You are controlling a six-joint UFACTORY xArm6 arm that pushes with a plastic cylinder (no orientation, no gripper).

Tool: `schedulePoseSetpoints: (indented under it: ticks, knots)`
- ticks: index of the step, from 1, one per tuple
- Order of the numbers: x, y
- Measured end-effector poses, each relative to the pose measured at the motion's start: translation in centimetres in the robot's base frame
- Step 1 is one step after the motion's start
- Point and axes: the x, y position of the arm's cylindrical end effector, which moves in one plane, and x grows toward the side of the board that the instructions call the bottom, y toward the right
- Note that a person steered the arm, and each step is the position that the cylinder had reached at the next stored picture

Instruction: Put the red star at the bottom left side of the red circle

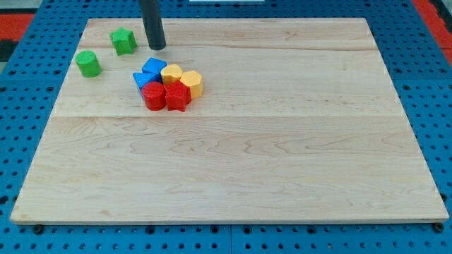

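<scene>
Camera view: our dark rod tip stands just behind the cluster, touching nothing; we have no fingers. Red wooden star touches red wooden circle on its right. Risk: pushing could drag the yellow blocks along.

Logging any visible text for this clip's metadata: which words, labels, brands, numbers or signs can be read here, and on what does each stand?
None: no readable text anywhere in the camera view.
The wooden board, the blue pegboard beneath it, the rod with my tip and the blocks, red star and red circle among them, carry no printed marks.
</scene>
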Motion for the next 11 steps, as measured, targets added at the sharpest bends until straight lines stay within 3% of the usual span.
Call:
schedulePoseSetpoints:
  ticks: [1,2,4,6,9,11]
  knots:
    - [1.5,-6.9]
    - [1.6,-7.3]
    - [0.6,-0.2]
    - [0.5,-0.2]
    - [5.3,-3.5]
    - [12.7,-6.1]
